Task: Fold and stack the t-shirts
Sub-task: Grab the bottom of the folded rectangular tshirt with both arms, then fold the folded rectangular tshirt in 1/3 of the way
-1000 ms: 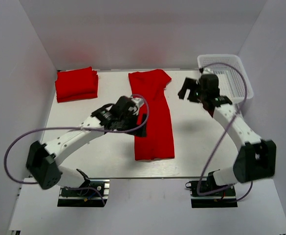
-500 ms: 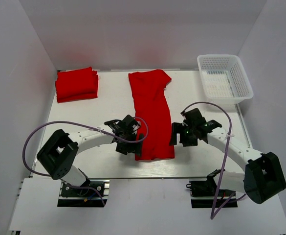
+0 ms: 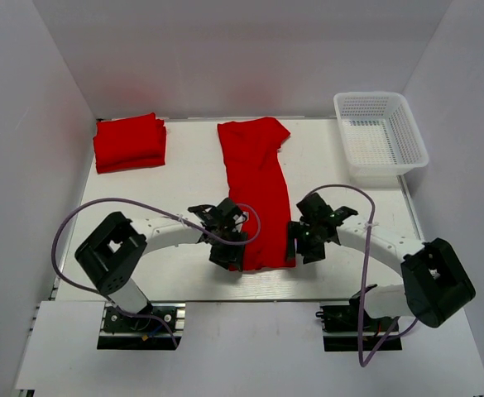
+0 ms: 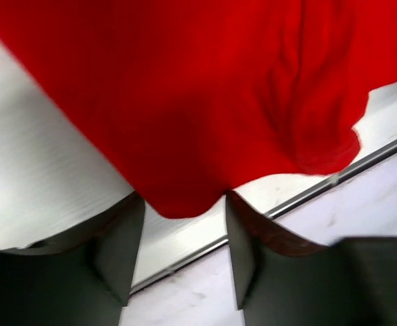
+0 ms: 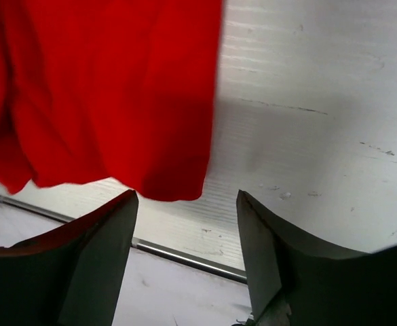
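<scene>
left hand (image 4: 181, 261): down low, jaws apart | right hand (image 5: 188, 255): down low, jaws apart

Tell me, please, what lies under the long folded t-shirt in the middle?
The white table shows around the t-shirt, which lies flat on it; anything beneath the cloth is covered.

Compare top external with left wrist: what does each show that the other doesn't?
Top external only: the folded stack at far left, the white basket at far right, and the right gripper.
Left wrist only: a close look at a near corner of the spread t-shirt lying between the left gripper fingers, with the jaws apart.
Both: that t-shirt, the left gripper and the table.
</scene>
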Robot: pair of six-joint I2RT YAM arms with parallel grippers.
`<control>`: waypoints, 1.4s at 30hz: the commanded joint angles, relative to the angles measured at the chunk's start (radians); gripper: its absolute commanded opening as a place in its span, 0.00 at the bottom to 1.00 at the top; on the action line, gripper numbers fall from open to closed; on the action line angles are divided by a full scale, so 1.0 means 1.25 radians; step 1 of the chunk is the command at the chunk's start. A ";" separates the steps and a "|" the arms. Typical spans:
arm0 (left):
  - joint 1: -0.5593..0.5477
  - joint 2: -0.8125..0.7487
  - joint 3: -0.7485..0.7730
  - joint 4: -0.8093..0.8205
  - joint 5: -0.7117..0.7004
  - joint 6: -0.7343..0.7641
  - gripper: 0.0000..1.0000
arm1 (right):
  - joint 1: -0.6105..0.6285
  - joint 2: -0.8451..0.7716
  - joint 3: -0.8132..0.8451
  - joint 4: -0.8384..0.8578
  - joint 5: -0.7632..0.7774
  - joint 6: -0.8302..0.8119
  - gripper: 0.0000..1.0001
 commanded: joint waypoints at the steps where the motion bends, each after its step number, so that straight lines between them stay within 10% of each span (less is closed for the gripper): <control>1: -0.024 0.062 0.021 -0.028 -0.024 0.006 0.57 | 0.009 0.030 -0.017 0.015 0.027 0.042 0.65; 6: -0.038 0.077 0.039 -0.048 -0.035 0.006 0.35 | 0.009 0.058 -0.031 0.055 0.002 0.046 0.46; 11: -0.038 0.070 0.046 -0.055 -0.050 0.014 0.12 | 0.011 0.054 -0.040 0.088 -0.028 0.030 0.01; 24: -0.036 -0.063 0.126 -0.240 -0.062 -0.041 0.00 | 0.026 -0.136 0.009 -0.063 -0.049 0.010 0.00; 42: 0.175 0.149 0.488 -0.221 -0.245 0.084 0.00 | -0.040 0.170 0.397 0.007 0.198 -0.109 0.00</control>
